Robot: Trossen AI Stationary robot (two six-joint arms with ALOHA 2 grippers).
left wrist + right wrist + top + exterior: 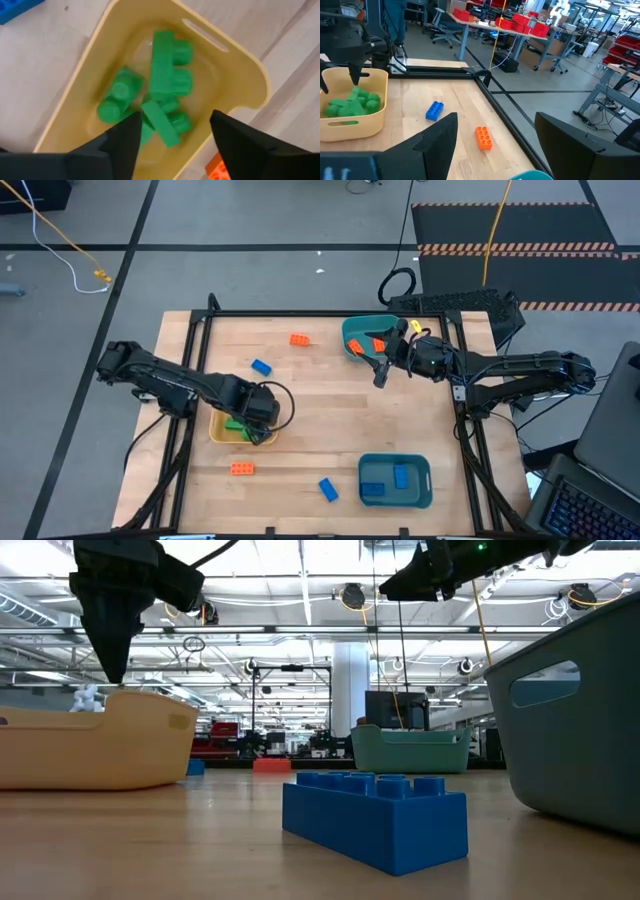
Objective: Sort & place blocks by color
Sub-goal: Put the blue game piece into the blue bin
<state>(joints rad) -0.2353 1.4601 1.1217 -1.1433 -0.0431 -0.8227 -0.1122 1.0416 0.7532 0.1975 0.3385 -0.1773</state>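
My left gripper (pixel 172 142) is open and empty above the yellow tray (pixel 222 430). Several green blocks (pixel 162 95) lie in a heap on the tray's floor. In the low view my left gripper (pixel 110 650) points down over the tray's rim (pixel 95 735). My right gripper (pixel 380 372) is open and empty, just near of the far teal tray (pixel 352 332), which holds orange blocks (pixel 375 345). Loose on the table lie an orange block (pixel 299 339), a blue block (pixel 261 366), another orange block (pixel 241 469) and another blue block (pixel 328 490).
A second teal tray (pixel 423 480) with blue blocks (pixel 400 476) stands near the table's near right corner. A black frame (pixel 300 313) runs along the table's edges. Bare wood lies in the middle (pixel 320 415). Beyond the table is a workshop with benches and chairs (pixel 520 30).
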